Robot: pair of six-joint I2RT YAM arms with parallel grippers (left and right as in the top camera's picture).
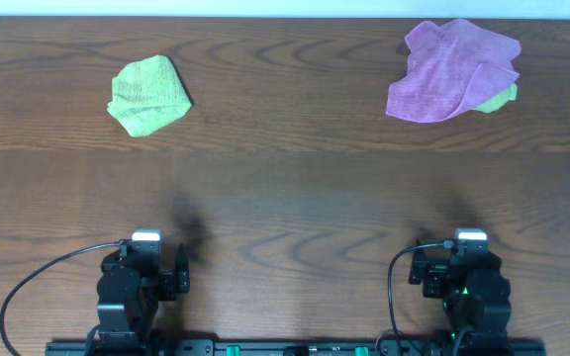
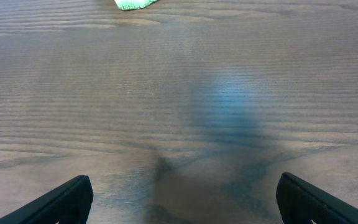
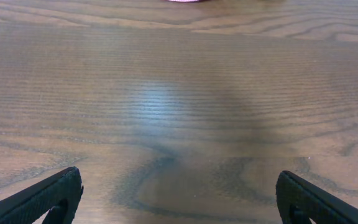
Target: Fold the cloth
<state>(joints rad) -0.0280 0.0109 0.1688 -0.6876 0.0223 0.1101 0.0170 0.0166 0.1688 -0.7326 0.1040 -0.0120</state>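
Observation:
A crumpled green cloth (image 1: 147, 96) lies on the table at the far left; its edge shows at the top of the left wrist view (image 2: 134, 4). A crumpled purple cloth (image 1: 448, 71) lies at the far right, over a bit of another green cloth (image 1: 501, 97); its edge shows as a pink sliver at the top of the right wrist view (image 3: 184, 1). My left gripper (image 2: 182, 196) and my right gripper (image 3: 179, 194) are both open and empty. Both sit near the front edge, far from the cloths.
The wooden table (image 1: 285, 188) spans the view. Both arm bases (image 1: 137, 287) (image 1: 468, 287) stand at the front edge with cables beside them. A white wall edge runs along the back.

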